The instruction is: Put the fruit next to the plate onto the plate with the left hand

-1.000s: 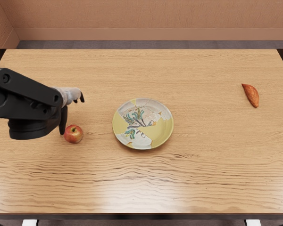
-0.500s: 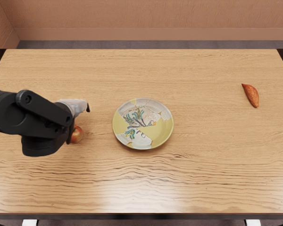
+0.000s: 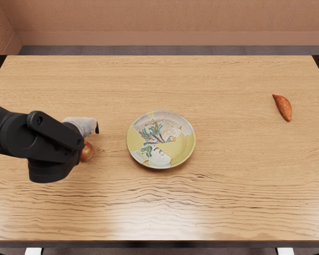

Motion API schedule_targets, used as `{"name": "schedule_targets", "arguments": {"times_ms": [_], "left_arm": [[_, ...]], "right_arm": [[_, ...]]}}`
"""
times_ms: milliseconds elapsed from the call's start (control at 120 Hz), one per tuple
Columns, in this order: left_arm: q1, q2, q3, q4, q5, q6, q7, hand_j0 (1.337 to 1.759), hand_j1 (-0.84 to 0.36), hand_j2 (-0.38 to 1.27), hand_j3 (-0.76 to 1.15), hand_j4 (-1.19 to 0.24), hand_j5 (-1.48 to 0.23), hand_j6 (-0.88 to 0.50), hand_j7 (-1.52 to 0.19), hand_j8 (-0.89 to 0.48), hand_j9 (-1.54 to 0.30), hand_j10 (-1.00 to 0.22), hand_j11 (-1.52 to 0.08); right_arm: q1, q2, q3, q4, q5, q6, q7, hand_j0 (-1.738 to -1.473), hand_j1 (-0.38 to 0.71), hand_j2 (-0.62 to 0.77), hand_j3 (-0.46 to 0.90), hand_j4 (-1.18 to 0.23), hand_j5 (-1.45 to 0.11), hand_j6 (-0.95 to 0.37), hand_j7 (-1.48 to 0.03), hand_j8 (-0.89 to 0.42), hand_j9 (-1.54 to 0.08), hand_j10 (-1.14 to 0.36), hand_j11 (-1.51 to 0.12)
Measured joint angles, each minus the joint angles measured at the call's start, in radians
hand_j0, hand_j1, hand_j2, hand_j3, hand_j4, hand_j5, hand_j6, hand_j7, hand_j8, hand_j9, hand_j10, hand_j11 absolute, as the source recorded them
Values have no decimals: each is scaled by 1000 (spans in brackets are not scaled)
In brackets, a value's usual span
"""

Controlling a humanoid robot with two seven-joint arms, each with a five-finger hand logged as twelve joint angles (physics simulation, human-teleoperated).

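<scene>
Here we stand at the grasp: our left hand covers the apple, its grip impossible to tell; next, secure it, then lift toward the plate.

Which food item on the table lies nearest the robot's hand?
The red apple, partly hidden by the left hand; the orange piece lies far right.

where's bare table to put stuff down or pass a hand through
Widest bare stretch: between the plate and the sweet potato at the right. The whole front strip of the table and the back strip beyond the plate are bare too. Crowded: the left, where the left hand and its arm half hide the apple left of the plate.
</scene>
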Motion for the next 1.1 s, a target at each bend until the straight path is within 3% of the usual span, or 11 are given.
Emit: {"name": "schedule_targets", "arguments": {"times_ms": [550,767,850,1100], "left_arm": [[-10,-6,11,-1,-6,-1,-1,1658,-234,139,0,-503,-655,-499,-656,-502,-655,-503,-655],[-2,-5,17,0,0,-2,-2,1656,-264,209,0,-587,-689,-485,-734,-526,-738,-561,-737],[0,-4,18,0,0,-4,-2,1654,-258,153,0,-567,-728,-459,-770,-515,-777,-581,-776],[1,-11,21,0,-2,-24,-3,1648,-222,197,0,-547,-925,-433,-959,-515,-983,-698,-986]], "right_arm": [[0,0,0,0,0,0,0,-1658,-306,-7,0,-36,-47,-36,-47,-36,-47,-36,-47],[0,0,0,0,0,0,0,-1658,-306,-7,0,-36,-46,-36,-46,-36,-46,-36,-46],[0,0,0,0,0,0,0,-1658,-306,-7,0,-36,-46,-36,-46,-36,-46,-36,-46],[0,0,0,0,0,0,0,-1658,-307,-7,0,-36,-46,-36,-46,-36,-46,-36,-46]]}}
